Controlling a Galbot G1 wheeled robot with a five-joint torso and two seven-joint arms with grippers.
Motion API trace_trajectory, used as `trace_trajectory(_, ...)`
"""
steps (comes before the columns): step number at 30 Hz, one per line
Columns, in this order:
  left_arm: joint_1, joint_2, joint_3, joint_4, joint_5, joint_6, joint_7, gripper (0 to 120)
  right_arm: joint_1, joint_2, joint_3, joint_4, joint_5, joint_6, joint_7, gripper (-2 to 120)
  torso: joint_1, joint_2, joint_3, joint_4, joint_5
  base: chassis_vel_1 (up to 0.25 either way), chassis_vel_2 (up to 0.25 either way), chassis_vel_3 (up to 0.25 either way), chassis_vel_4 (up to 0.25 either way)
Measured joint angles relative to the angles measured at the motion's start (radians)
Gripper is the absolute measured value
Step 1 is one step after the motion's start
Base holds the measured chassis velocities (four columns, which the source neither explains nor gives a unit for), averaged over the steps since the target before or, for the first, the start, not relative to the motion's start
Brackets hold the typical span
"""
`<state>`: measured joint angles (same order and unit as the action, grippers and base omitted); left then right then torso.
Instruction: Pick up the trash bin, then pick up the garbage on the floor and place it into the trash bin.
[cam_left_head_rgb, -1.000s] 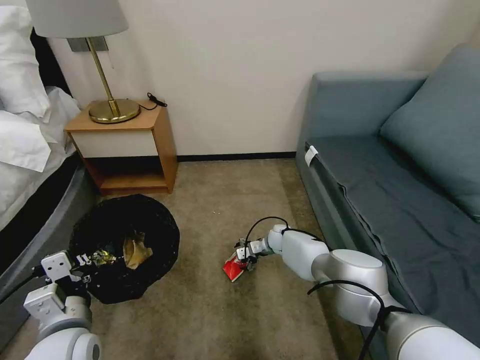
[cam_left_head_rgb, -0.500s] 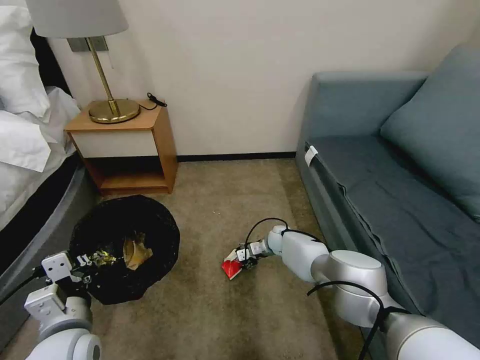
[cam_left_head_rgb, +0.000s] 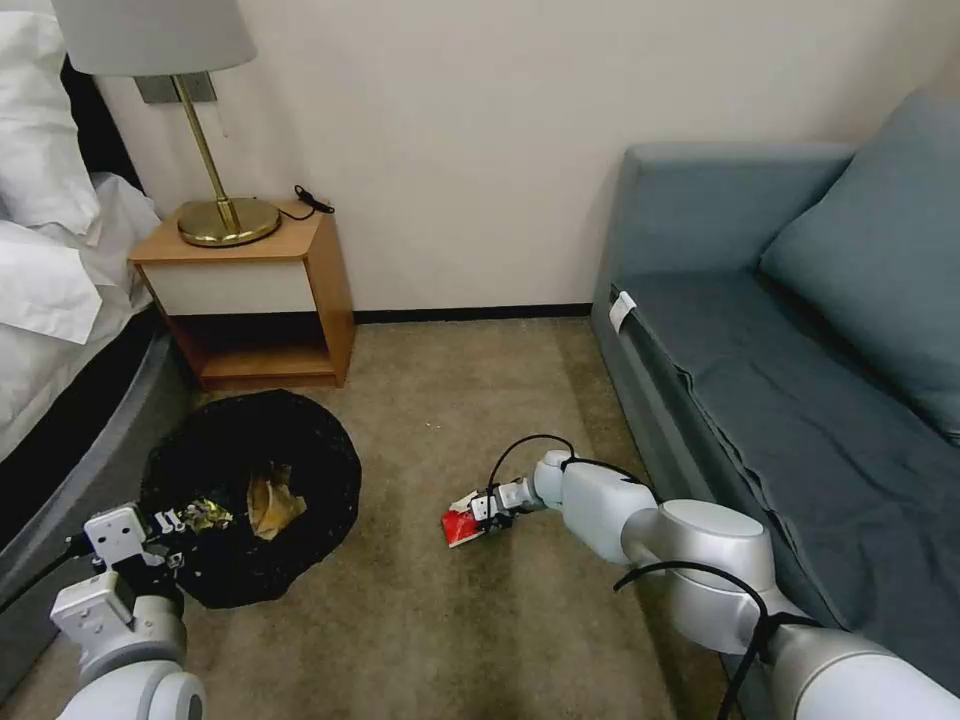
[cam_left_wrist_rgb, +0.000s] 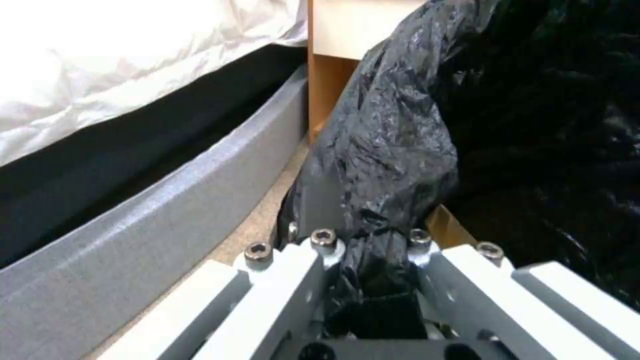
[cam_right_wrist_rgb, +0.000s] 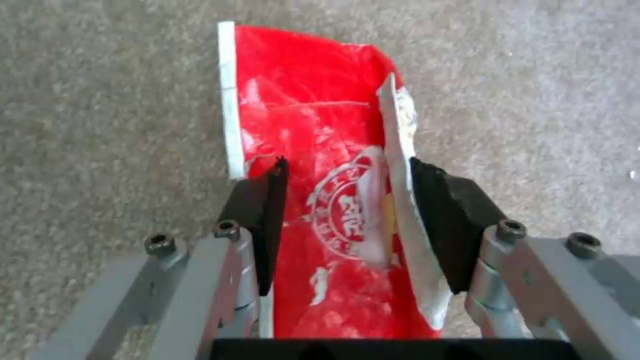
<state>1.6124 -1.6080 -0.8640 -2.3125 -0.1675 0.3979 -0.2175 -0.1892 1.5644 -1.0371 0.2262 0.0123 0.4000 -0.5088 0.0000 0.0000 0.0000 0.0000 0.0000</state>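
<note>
Step in hand: securing the red packet (cam_right_wrist_rgb: 320, 200) off the carpet (cam_left_head_rgb: 420, 620) so it can go to the bin (cam_left_head_rgb: 250, 490).
Right gripper (cam_left_head_rgb: 487, 512): low over the carpet in front of the sofa (cam_left_head_rgb: 780, 400), jaws drawn in on the packet; in the right wrist view the black pads (cam_right_wrist_rgb: 267, 220) press both long sides and the foil is buckled up between them.
Packet position: mostly between the pads, its free end sticking out past the fingertips; from the head view I cannot tell whether that end touches the carpet or hangs just above it.
Left gripper (cam_left_wrist_rgb: 370, 260): clenched on the black bag (cam_left_wrist_rgb: 393, 150) at the near rim of the bin, close to the bed frame (cam_left_wrist_rgb: 133, 240).
Bin: beside the bed, in front of the nightstand (cam_left_head_rgb: 250, 290); a brown paper bag (cam_left_head_rgb: 270, 500) and a gold wrapper (cam_left_head_rgb: 205, 515) lie inside.
Grip quality: judged shallow-sided; thin foil can slide or fold further under the pads.
Advice: confirm full squeeze before lifting, raise straight up and slowly so the loose end does not drag on the pile.
Transfer: carry across to the open mouth, keeping clear of the left arm holding the rim.
Release: only once the packet is over the middle of the bag, not its edge.
Risk: a light packet may cling to a pad.
</note>
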Motion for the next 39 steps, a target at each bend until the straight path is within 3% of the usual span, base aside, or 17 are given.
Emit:
trace_trajectory(14, 0.002, 0.000, 0.009, 0.000, 0.011, -0.004, 0.000, 3, 0.006, 0.000, 0.004, -0.005, 0.007, -0.011, 0.011, 47, 0.000, 0.000, 0.000, 0.0000, 0.0000, 0.000, 0.000, 0.000, 0.000)
trace_trajectory(22, 0.007, 0.000, 0.013, 0.000, 0.015, -0.013, 0.000, 3, 0.008, -0.005, 0.007, -0.006, 0.007, -0.013, 0.014, 27, 0.000, 0.000, 0.000, 0.0000, 0.0000, 0.000, 0.000, 0.000, 0.000)
trace_trajectory(24, 0.009, 0.000, 0.014, 0.000, 0.016, -0.017, 0.000, 3, 0.009, -0.007, 0.007, -0.006, 0.007, -0.013, 0.016, 16, 0.000, 0.000, 0.000, 0.0000, 0.0000, 0.000, 0.000, 0.000, 0.000)
trace_trajectory(26, 0.010, 0.000, 0.014, 0.000, 0.016, -0.018, 0.000, 3, 0.010, -0.007, 0.007, -0.006, 0.007, -0.013, 0.017, 13, 0.000, 0.000, 0.000, 0.0000, 0.0000, 0.000, 0.000, 0.000, 0.000)
trace_trajectory(29, 0.012, 0.000, 0.014, -0.001, 0.016, -0.022, 0.000, 3, 0.011, -0.007, 0.007, -0.006, 0.006, -0.014, 0.024, 0, 0.000, 0.000, 0.000, 0.0000, 0.0000, 0.000, 0.000, 0.000, 0.000)
trace_trajectory(39, 0.012, 0.000, 0.007, -0.001, 0.012, -0.024, 0.000, 3, 0.019, -0.041, 0.011, 0.038, 0.017, -0.007, 0.013, 0, 0.000, 0.000, 0.000, 0.0000, 0.0000, 0.000, 0.000, 0.000, 0.000)
